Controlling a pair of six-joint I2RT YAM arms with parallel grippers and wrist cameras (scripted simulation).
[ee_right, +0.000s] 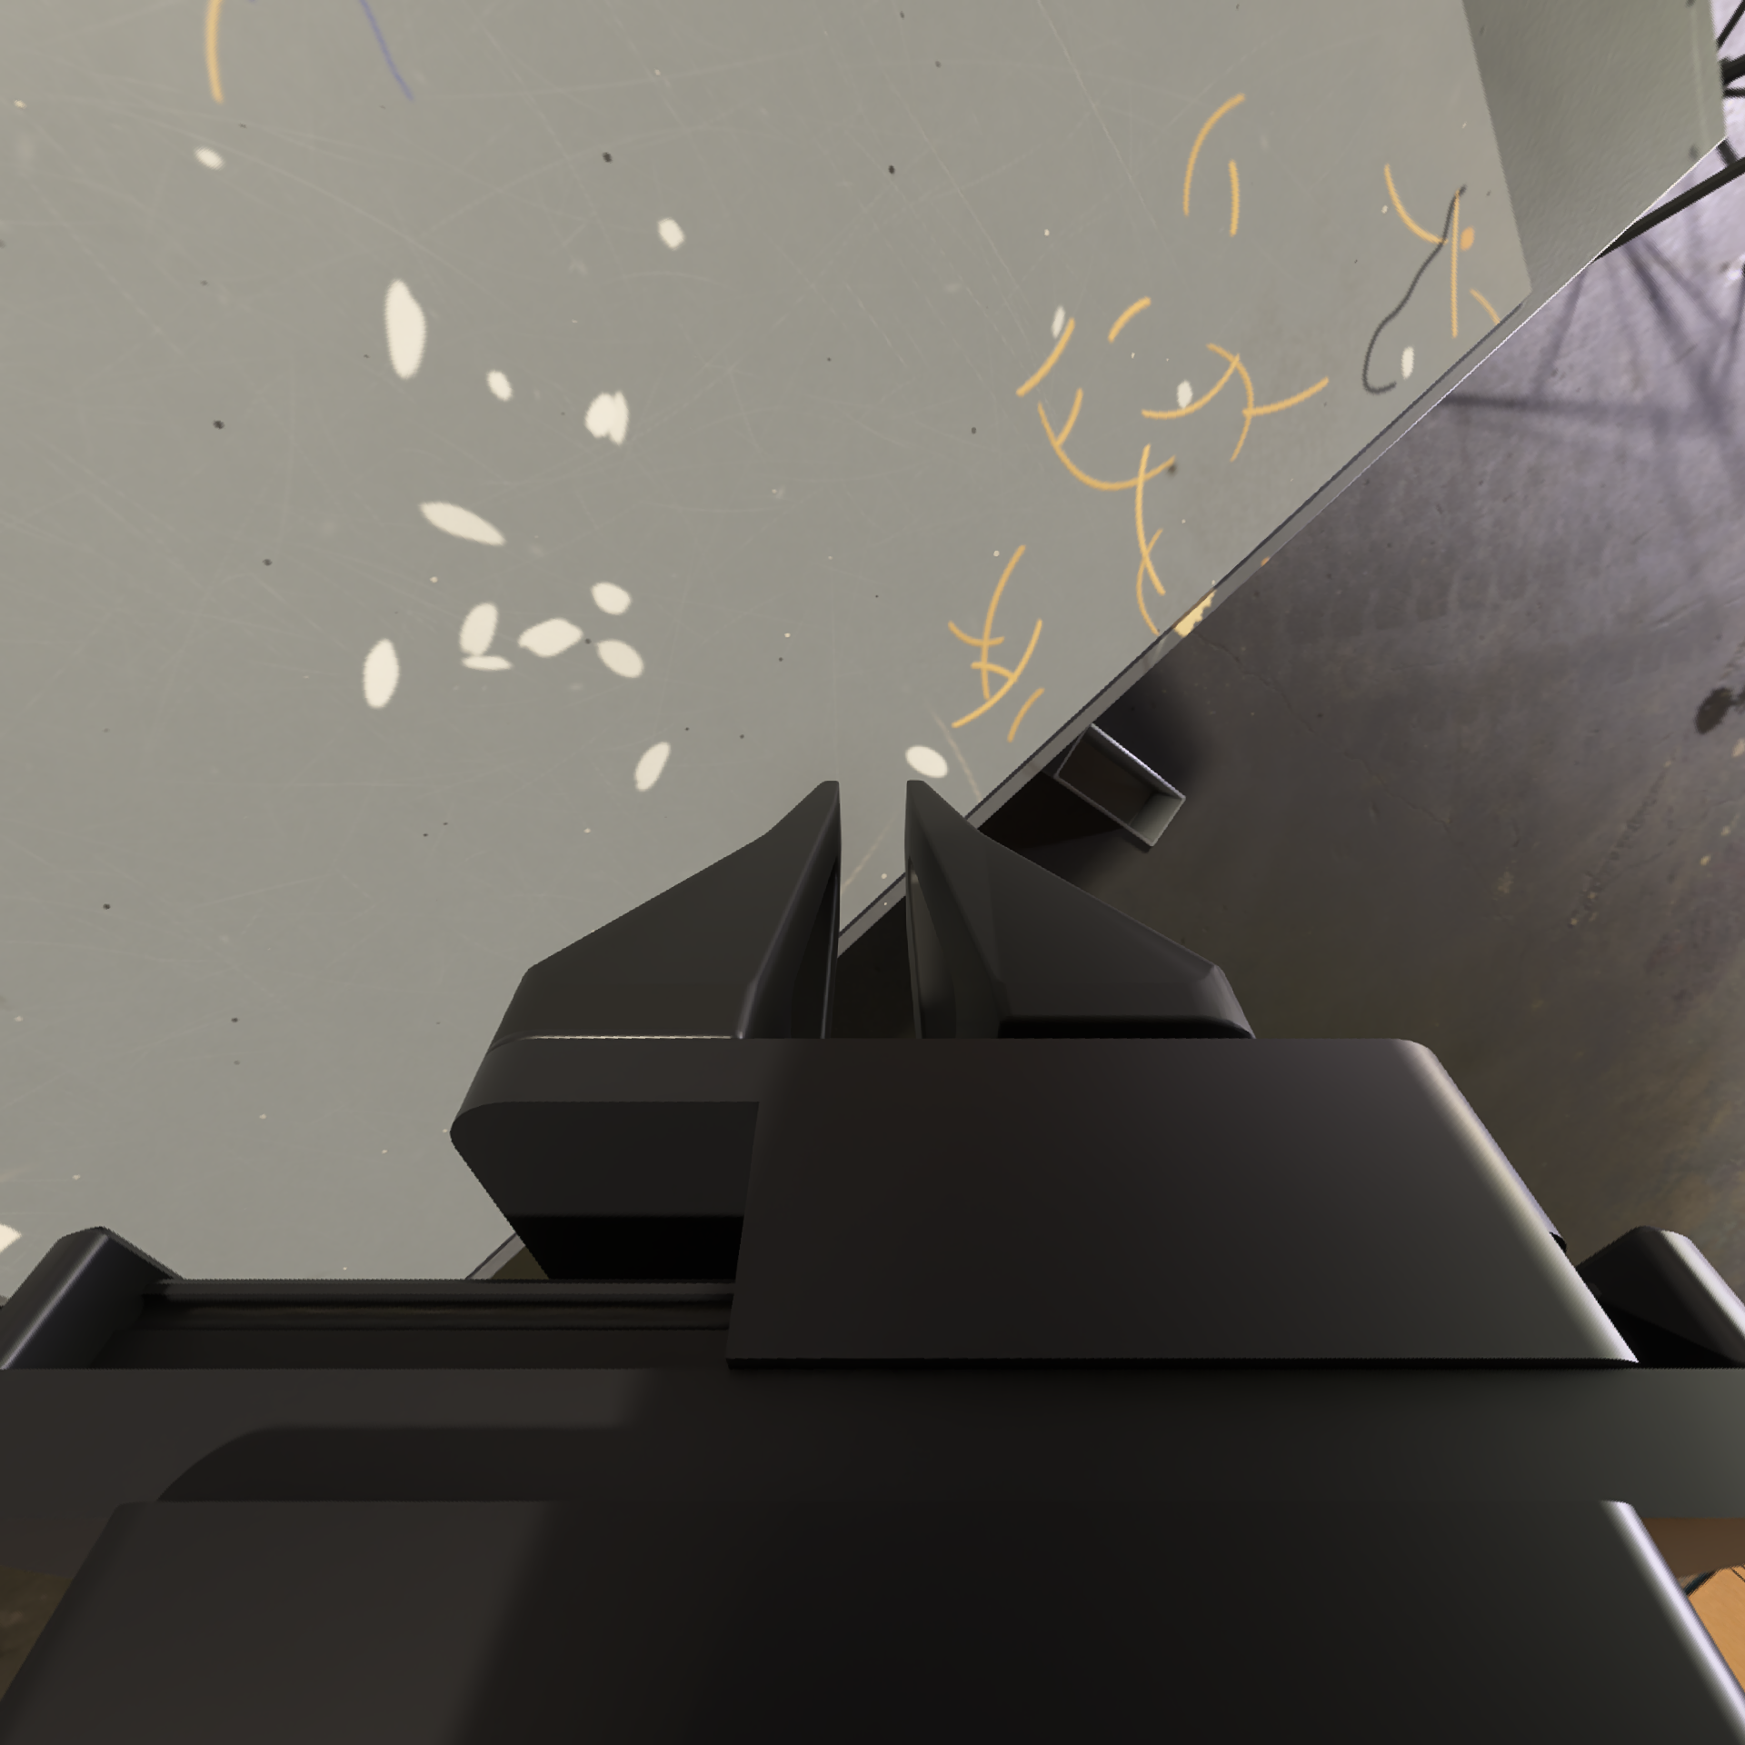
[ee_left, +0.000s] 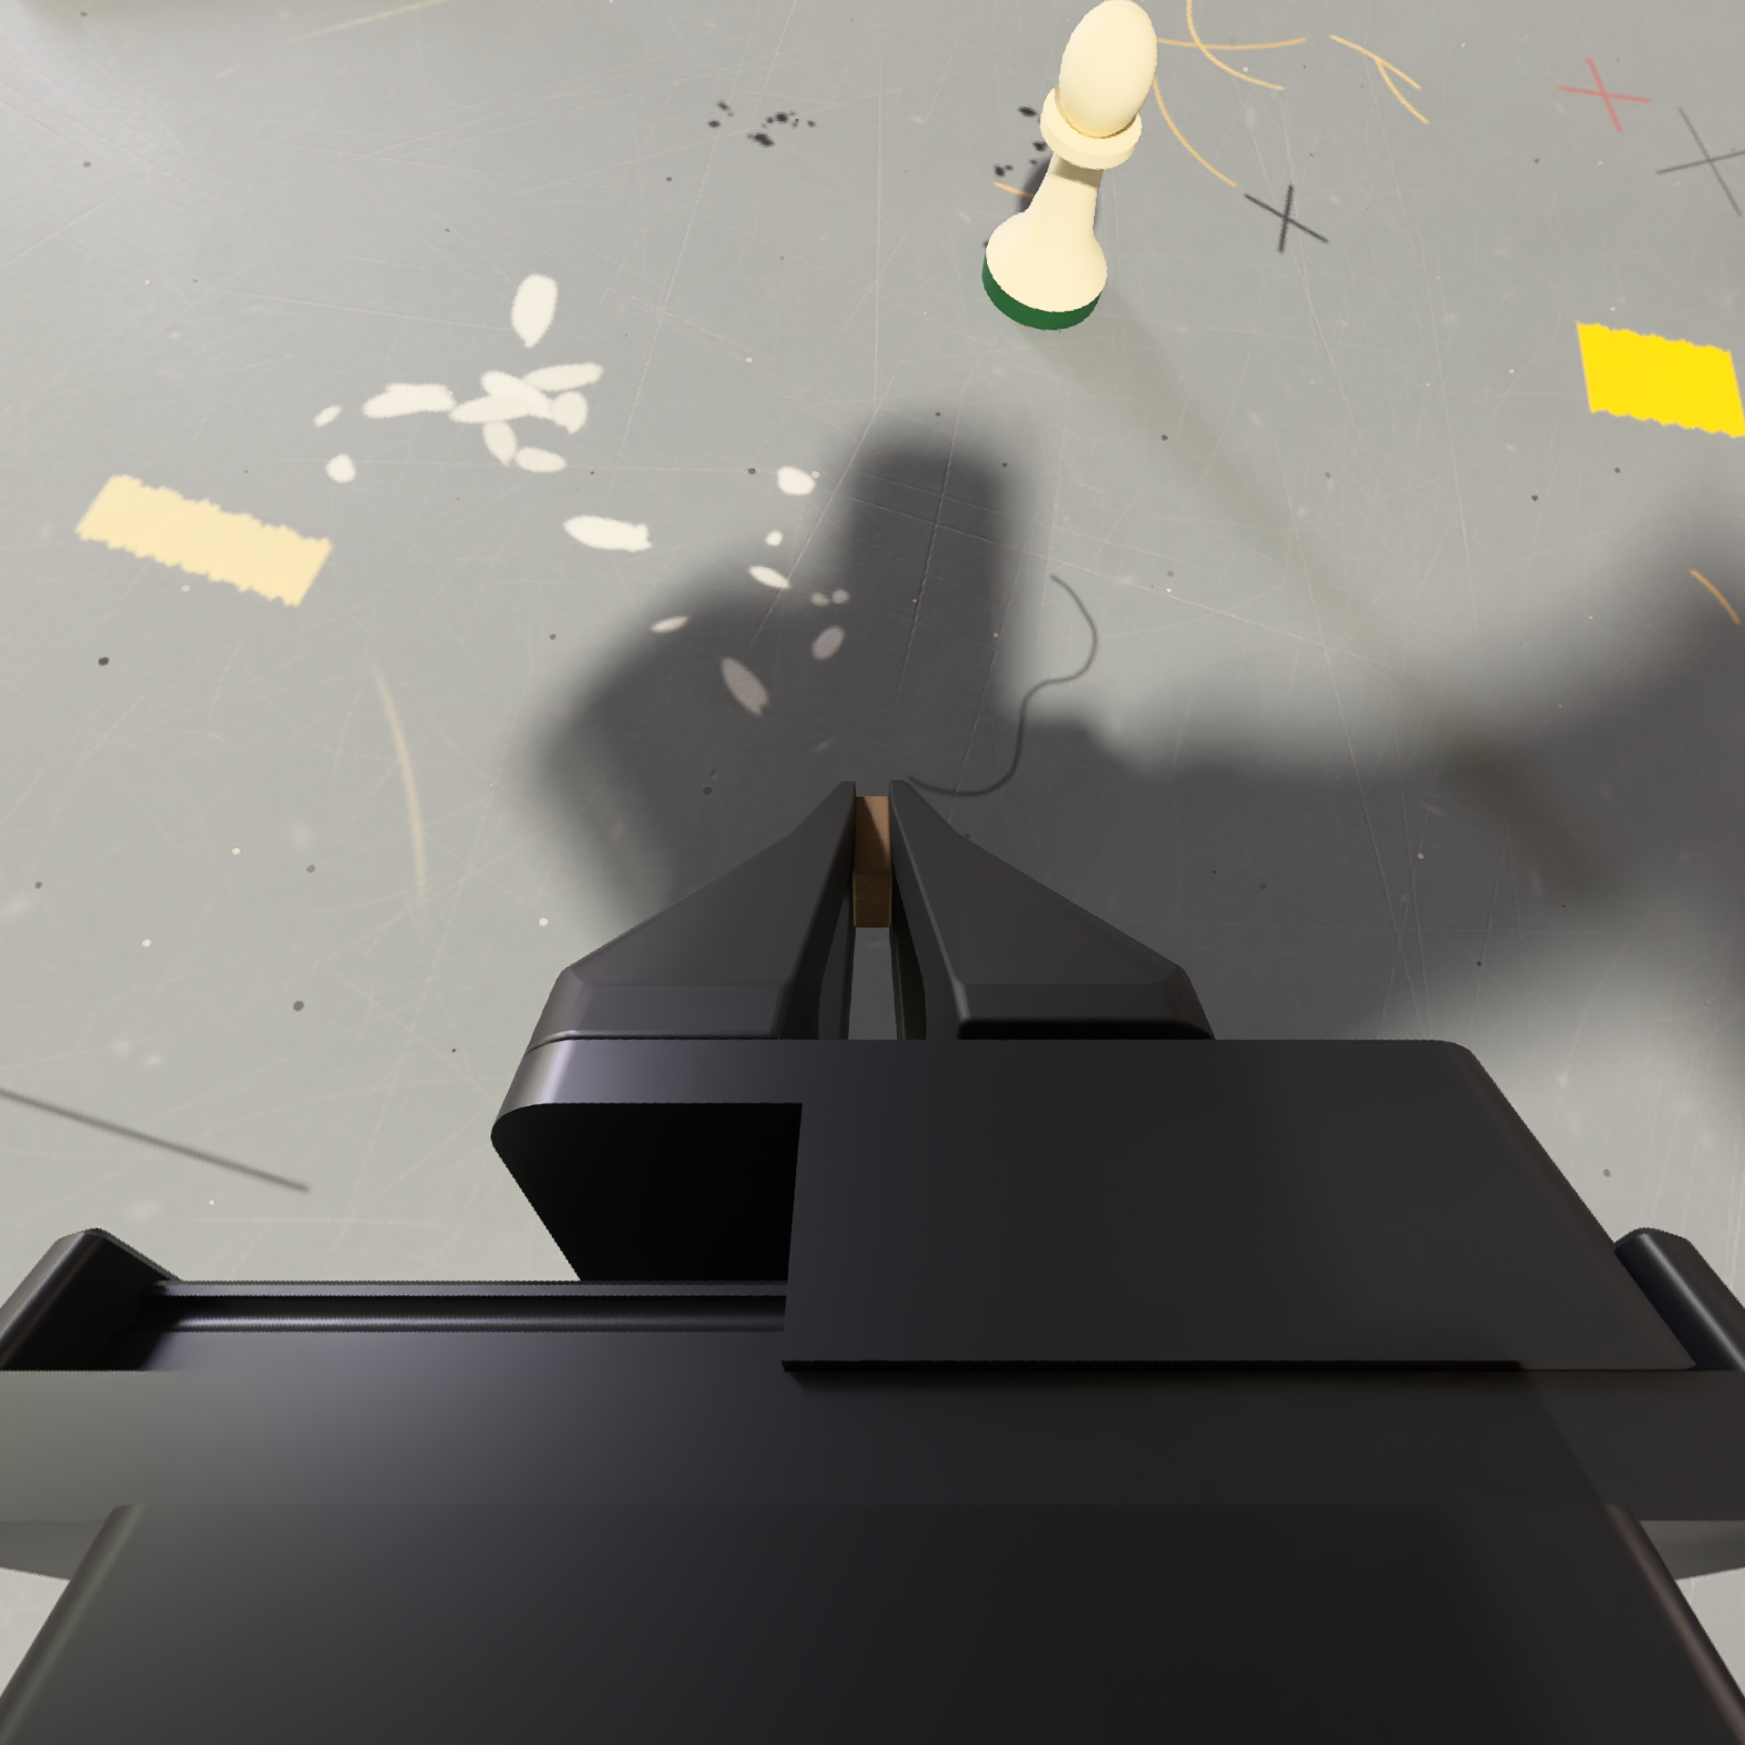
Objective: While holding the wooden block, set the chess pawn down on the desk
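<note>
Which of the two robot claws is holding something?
The left tool: its fingers pinch the small brown wooden block. The right tool has only an empty narrow gap. The chess pawn stands free on the desk.

cream pawn, green base; brown block; grey scuffed desk.

Left tool at frame centre, black fingers clamped on thin wooden block. Cream chess pawn with green base stands upright on grey tabletop, upper right of centre, apart from tool. Yellow patch at right edge, pale patch at left, white flecks between. Tool's shadow falls mid-frame.
</note>
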